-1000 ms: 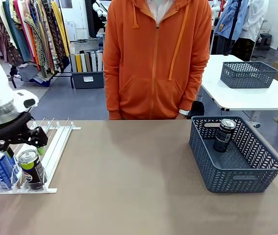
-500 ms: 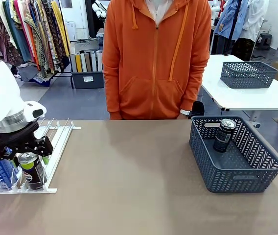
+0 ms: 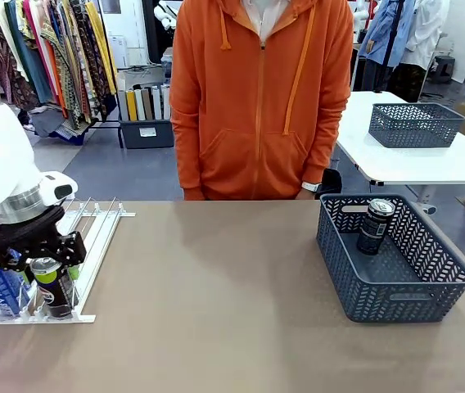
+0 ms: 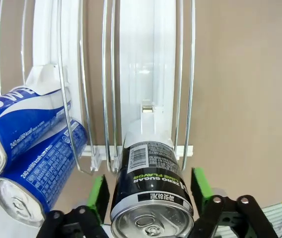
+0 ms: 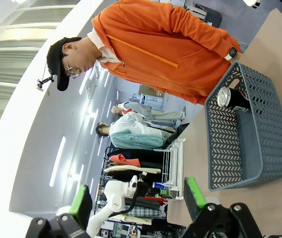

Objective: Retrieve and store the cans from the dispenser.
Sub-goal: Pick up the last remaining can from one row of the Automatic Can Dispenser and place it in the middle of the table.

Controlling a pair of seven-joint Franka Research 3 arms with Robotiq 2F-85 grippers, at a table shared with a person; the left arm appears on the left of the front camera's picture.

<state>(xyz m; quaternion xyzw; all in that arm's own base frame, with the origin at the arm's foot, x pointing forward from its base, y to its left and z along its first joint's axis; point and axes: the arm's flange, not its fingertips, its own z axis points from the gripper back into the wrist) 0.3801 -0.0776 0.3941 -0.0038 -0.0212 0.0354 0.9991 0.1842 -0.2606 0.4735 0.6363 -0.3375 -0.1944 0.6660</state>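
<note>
One black can (image 4: 151,196) with green lettering sits at the front end of a lane in the white rack (image 3: 93,233), at the left near corner of the table (image 3: 232,327). Two blue cans (image 4: 39,173) lie in the lanes beside it. The left gripper (image 4: 149,191) straddles the black can, its green pads close to either side, with a thin gap on one. A dark can (image 3: 376,225) stands in the grey basket (image 3: 429,303) on the right. The right gripper (image 5: 137,201) hangs with its jaws wide apart. A person (image 3: 261,98) in an orange hoodie stands at the far edge.
</note>
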